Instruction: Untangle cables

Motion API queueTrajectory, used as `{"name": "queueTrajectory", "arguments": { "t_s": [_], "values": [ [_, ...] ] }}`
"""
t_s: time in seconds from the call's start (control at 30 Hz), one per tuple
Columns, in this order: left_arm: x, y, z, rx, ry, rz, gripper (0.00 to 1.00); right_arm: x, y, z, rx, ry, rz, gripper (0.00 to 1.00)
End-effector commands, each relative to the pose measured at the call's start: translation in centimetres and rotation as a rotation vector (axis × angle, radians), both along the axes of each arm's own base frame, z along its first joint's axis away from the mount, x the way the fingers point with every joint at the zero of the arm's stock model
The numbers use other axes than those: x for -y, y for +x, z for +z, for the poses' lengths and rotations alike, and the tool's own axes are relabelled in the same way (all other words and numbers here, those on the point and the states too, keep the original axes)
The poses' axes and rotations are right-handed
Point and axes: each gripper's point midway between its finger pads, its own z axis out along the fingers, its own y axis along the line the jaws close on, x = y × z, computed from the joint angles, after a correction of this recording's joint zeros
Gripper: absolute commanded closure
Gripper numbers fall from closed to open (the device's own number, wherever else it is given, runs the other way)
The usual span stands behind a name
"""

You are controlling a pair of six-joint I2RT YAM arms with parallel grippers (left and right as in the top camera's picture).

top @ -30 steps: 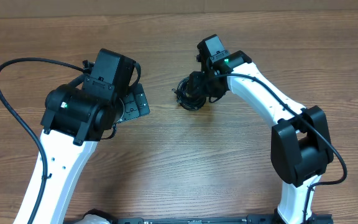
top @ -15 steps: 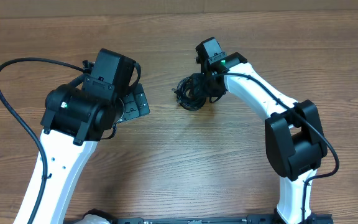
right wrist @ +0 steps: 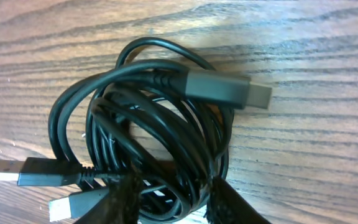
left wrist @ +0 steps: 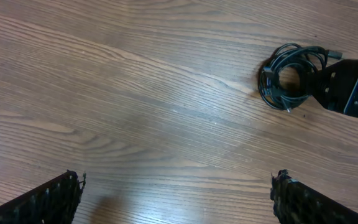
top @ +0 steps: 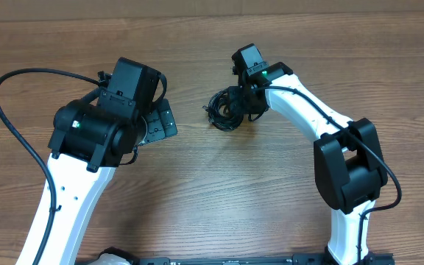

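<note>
The cables [top: 224, 110] lie as one small knotted black coil on the wooden table, just left of my right gripper [top: 244, 104]. In the right wrist view the coil [right wrist: 160, 124] fills the frame, with a grey plug [right wrist: 225, 89] at the upper right and USB plugs [right wrist: 17, 171] at the lower left. My right gripper [right wrist: 174, 204] has its fingers [right wrist: 229, 208] partly open around a bundle of strands at the coil's near side. My left gripper [top: 164, 118] is open and empty, well left of the coil. The left wrist view shows the coil [left wrist: 289, 78] far off at the upper right.
The wooden table [top: 219, 191] stretches around both arms. A thick black arm cable [top: 9, 118] loops at the left. The right arm's gripper body [left wrist: 353, 93] shows beside the coil in the left wrist view.
The right arm's elbow has shifted left and its gripper has settled closer onto the coil. The coil has barely moved. The left arm has not moved.
</note>
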Motion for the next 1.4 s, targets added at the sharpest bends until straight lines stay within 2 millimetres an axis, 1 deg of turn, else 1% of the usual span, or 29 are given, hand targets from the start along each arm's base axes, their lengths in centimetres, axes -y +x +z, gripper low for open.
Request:
{"name": "queueTrajectory", "arguments": {
  "t_s": [0.0, 0.03, 0.1, 0.27, 0.33, 0.4, 0.43, 0.5, 0.53, 0.67, 0.73, 0.83, 1.07, 1.23, 1.37],
  "values": [
    [-0.3, 0.2, 0.0, 0.007, 0.008, 0.029, 0.0, 0.4, 0.1, -0.1, -0.001, -0.011, -0.006, 0.69],
    [-0.3, 0.2, 0.0, 0.007, 0.008, 0.029, 0.01, 0.4, 0.1, 0.2, -0.001, -0.011, -0.006, 0.71],
    [-0.3, 0.2, 0.0, 0.007, 0.008, 0.029, 0.01, 0.3, 0.2, 1.2, 0.002, -0.009, -0.006, 0.71],
    [-0.1, 0.2, 0.0, 0.005, 0.001, 0.026, 0.0, -0.1, 1.2, 5.4, 0.047, 0.011, -0.006, 0.67],
    [0.7, -0.2, -0.2, -0.016, -0.041, 0.006, 0.0, -0.4, 1.5, 6.7, 0.065, 0.019, -0.003, 0.65],
    [2.2, -1.4, -0.7, -0.083, -0.123, -0.035, 0.0, -0.6, 1.8, 7.0, 0.084, 0.023, 0.011, 0.6],
    [2.7, -2.0, -0.8, -0.112, -0.156, -0.047, 0.0, -0.6, 1.9, 7.0, 0.088, 0.019, 0.024, 0.59],
    [4.1, -2.1, -0.6, -0.122, -0.234, -0.064, 0.0, -0.2, 1.9, 6.2, 0.088, -0.011, 0.036, 0.59],
    [4.5, -2.2, -0.6, -0.129, -0.251, -0.077, 0.01, 0.1, 1.8, 5.8, 0.085, -0.027, 0.031, 0.59],
    [4.4, -2.4, -0.8, -0.143, -0.237, -0.101, 0.0, 0.4, 1.3, 4.0, 0.059, -0.046, 0.031, 0.62],
    [4.3, -2.6, -1.0, -0.151, -0.228, -0.1, 0.0, 0.4, 1.2, 3.5, 0.055, -0.045, 0.033, 0.64],
    [4.2, -2.7, -1.0, -0.158, -0.226, -0.1, 0.0, 0.3, 1.3, 3.4, 0.068, -0.048, 0.058, 0.68],
    [4.2, -2.7, -1.1, -0.158, -0.226, -0.099, 0.01, -0.5, 1.4, 3.5, 0.095, -0.042, 0.113, 0.68],
    [4.2, -2.7, -1.1, -0.158, -0.226, -0.099, 0.0, -1.3, 1.0, 2.8, 0.109, -0.058, 0.162, 0.68],
    [4.2, -2.7, -1.1, -0.158, -0.223, -0.106, 0.0, -1.4, 1.1, 2.3, 0.104, -0.062, 0.165, 0.68]
  ]
}}
